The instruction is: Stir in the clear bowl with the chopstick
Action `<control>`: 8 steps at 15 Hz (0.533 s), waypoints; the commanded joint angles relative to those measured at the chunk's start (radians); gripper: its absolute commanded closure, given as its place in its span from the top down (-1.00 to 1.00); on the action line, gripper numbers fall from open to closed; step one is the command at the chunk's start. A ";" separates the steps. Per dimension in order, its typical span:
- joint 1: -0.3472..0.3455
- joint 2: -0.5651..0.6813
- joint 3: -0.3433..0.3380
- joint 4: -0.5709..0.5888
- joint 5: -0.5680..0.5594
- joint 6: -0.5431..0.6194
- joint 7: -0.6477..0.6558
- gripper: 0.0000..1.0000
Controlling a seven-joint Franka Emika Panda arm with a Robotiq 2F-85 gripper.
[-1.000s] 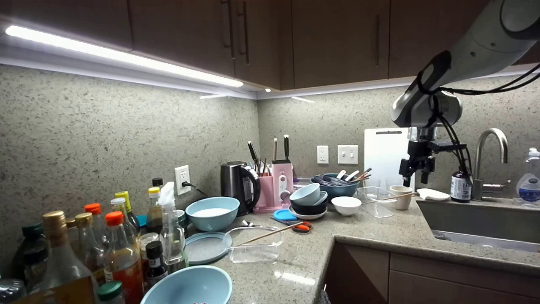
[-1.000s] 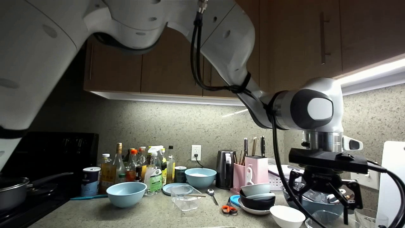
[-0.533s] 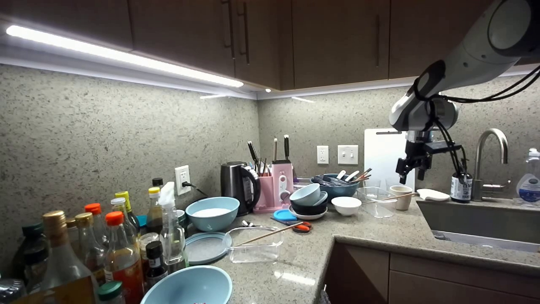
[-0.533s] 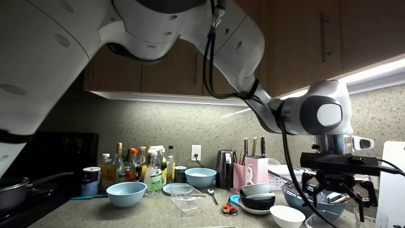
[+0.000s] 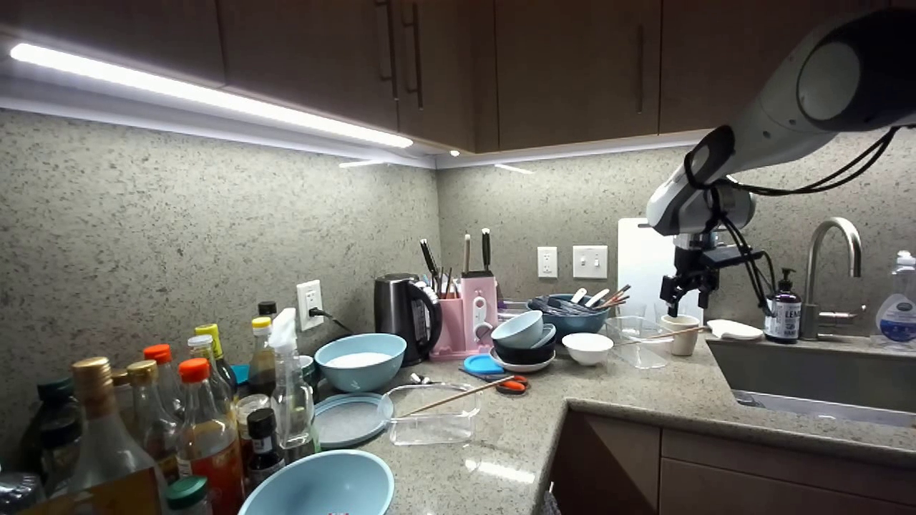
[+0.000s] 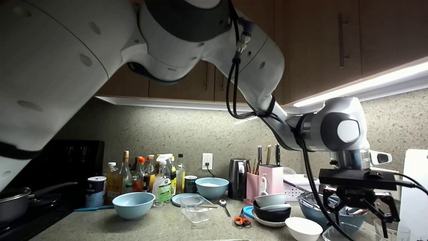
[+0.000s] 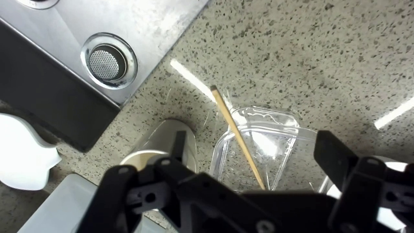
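With its jaws standing wide apart, the Robotiq gripper (image 7: 251, 142) is being suspended above the counter (image 7: 307, 64). Beneath it, a wooden chopstick (image 7: 239, 137) is being propped at a slant over the rim of a clear plastic container (image 7: 218, 152), and a beige cup (image 7: 161, 139) is being partly hidden by one jaw. In both exterior views, a second chopstick (image 5: 461, 395) is being supported by another clear container (image 5: 433, 433).

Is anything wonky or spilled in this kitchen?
Yes, one thing looks wonky: in an exterior view, the pale blue bowl stacked above the black bowl leans over, its rim slanting instead of lying level. I can't see any spills or anything broken.
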 commanded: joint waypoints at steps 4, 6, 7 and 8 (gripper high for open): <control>-0.034 0.178 0.029 0.239 -0.086 -0.079 0.047 1.00; -0.038 0.200 0.036 0.277 -0.098 -0.144 0.047 1.00; -0.041 0.214 0.040 0.300 -0.102 -0.177 0.043 1.00; -0.046 0.223 0.046 0.322 -0.099 -0.223 0.039 1.00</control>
